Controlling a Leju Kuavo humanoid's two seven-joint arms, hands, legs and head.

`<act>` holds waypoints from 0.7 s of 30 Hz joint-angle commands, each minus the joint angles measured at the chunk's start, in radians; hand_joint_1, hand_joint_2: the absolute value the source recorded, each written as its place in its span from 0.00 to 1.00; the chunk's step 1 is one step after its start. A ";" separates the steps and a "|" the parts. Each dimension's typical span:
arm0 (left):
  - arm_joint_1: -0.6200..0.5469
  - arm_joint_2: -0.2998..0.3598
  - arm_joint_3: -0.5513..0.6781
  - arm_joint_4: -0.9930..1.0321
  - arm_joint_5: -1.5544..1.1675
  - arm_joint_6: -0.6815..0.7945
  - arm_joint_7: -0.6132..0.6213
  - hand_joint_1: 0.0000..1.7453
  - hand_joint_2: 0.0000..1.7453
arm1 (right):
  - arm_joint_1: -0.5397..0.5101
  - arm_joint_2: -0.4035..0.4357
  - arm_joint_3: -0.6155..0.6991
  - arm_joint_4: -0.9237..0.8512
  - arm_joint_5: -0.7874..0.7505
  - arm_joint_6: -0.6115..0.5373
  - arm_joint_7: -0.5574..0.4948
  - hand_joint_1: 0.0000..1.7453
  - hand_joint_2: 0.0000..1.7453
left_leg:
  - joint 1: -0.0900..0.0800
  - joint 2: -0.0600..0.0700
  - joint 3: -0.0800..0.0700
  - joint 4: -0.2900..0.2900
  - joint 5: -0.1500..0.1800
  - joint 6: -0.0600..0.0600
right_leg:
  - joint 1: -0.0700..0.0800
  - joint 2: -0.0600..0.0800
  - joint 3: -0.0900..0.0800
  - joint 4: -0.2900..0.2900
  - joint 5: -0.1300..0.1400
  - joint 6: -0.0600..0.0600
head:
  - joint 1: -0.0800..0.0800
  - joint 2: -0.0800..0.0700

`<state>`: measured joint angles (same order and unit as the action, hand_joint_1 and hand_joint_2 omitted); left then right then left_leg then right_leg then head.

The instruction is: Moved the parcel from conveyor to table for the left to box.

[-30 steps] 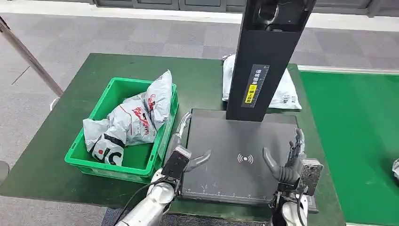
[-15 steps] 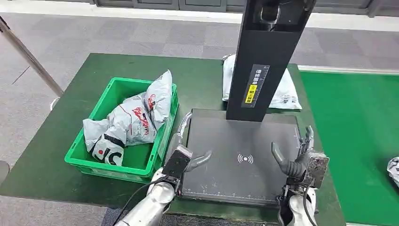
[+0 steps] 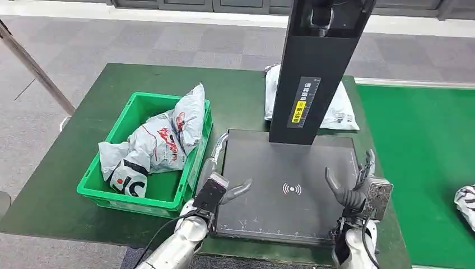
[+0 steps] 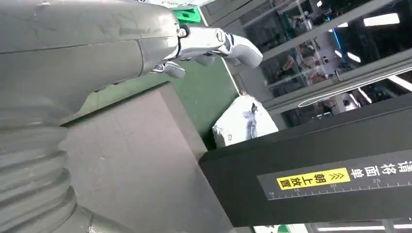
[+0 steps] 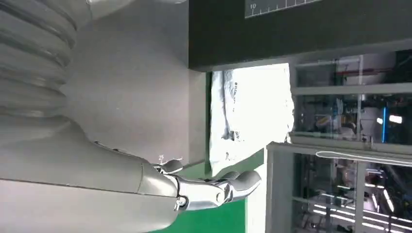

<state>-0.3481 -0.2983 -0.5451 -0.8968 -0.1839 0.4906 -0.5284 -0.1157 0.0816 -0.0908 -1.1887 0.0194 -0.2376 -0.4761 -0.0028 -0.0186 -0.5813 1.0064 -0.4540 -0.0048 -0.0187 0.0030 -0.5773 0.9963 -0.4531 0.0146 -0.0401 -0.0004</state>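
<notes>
A: Where is the task's crumpled white plastic parcel (image 3: 466, 203)?
B: On the bright green conveyor belt (image 3: 425, 168), at its right edge.
A: And the hands?
B: Left hand (image 3: 219, 188) and right hand (image 3: 358, 188) hover empty, fingers spread, over the flat black scanner plate (image 3: 280, 162).

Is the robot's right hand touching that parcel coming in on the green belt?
Apart. The head view shows the right hand over the black platform's edge, with bare green belt between it and the parcel.
</notes>
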 commanded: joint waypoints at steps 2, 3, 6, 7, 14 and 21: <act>-0.021 0.015 0.014 0.059 0.025 -0.036 -0.030 0.00 1.00 | -0.034 -0.020 -0.048 0.118 -0.037 0.012 -0.032 0.00 1.00 | 0.001 0.002 0.002 -0.002 0.000 -0.001 | 0.001 0.000 0.002 -0.002 0.001 -0.001 | 0.000 0.000; -0.023 0.015 0.011 0.063 0.028 -0.039 -0.031 0.00 1.00 | -0.032 -0.018 -0.048 0.115 -0.039 0.010 -0.033 0.00 1.00 | 0.001 0.003 0.003 -0.003 0.000 -0.001 | 0.001 0.001 0.003 -0.003 0.001 -0.001 | 0.000 0.000; -0.026 0.016 0.008 0.074 0.042 -0.039 -0.038 0.00 1.00 | -0.022 -0.015 -0.043 0.097 -0.039 0.004 -0.030 0.00 1.00 | 0.001 0.002 0.003 -0.002 0.000 -0.001 | 0.002 0.000 0.003 -0.004 0.001 -0.001 | 0.000 0.000; -0.026 0.018 0.007 0.074 0.046 -0.040 -0.040 0.00 1.00 | -0.019 -0.019 -0.039 0.095 -0.038 0.004 -0.028 0.00 1.00 | 0.001 0.002 0.002 -0.001 0.000 -0.001 | 0.001 0.001 0.002 -0.002 0.001 -0.001 | 0.000 0.000; -0.024 0.024 0.003 0.069 0.052 -0.041 -0.041 0.00 1.00 | -0.025 -0.022 -0.033 0.107 -0.039 0.001 -0.025 0.00 1.00 | 0.001 0.003 0.002 -0.002 0.000 -0.001 | 0.001 0.001 0.002 -0.003 0.001 -0.002 | 0.000 0.000; -0.018 0.031 0.001 0.059 0.079 -0.026 -0.032 0.00 1.00 | -0.057 -0.041 -0.043 0.155 -0.024 -0.045 -0.029 0.00 1.00 | 0.001 0.003 0.002 -0.001 0.000 -0.001 | 0.001 0.002 0.002 -0.002 0.001 -0.001 | 0.000 0.000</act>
<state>-0.3478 -0.2983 -0.5451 -0.8743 -0.1293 0.4574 -0.5691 -0.1185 0.0671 -0.1030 -1.1330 -0.0175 -0.2526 -0.5081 -0.0028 -0.0186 -0.5814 1.0065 -0.4540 -0.0048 -0.0188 0.0030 -0.5773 0.9963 -0.4531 0.0146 -0.0401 -0.0004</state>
